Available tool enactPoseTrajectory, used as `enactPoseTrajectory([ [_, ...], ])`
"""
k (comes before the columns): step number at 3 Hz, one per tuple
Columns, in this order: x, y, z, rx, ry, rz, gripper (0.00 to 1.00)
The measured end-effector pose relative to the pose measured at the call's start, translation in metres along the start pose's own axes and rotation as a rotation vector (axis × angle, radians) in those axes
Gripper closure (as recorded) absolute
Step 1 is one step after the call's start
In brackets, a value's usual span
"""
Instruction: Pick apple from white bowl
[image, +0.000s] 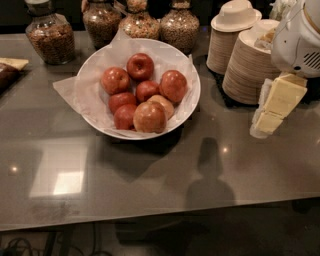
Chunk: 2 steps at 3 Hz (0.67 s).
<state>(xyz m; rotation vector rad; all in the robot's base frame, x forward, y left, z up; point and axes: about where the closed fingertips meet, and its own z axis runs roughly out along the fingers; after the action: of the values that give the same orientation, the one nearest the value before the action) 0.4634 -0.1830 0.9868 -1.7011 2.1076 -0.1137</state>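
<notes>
The white bowl (192, 111), wide and lined with crumpled white paper, sits at the middle back of the grey table. It holds several apples. The large glossy red apple (173, 85) lies on the bowl's right side, with smaller dark red apples to its left and paler yellow-tan ones in front. My gripper (274, 108), cream coloured under a white arm housing, hangs above the table at the right. It is well to the right of the bowl, apart from it, and holds nothing.
Two stacks of beige disposable bowls (246, 70) stand at the back right, just behind the gripper. Several glass jars of grains (50, 35) line the back edge. A wrapped snack (9, 70) lies at the far left.
</notes>
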Motion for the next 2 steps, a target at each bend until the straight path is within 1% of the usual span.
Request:
enactPoseTrajectory([
  [1,-0.0225,-0.0245,0.0223,0.036,-0.063,-0.057,0.00],
  [2,-0.0226,-0.0245,0.0223,0.036,-0.063,-0.057,0.00],
])
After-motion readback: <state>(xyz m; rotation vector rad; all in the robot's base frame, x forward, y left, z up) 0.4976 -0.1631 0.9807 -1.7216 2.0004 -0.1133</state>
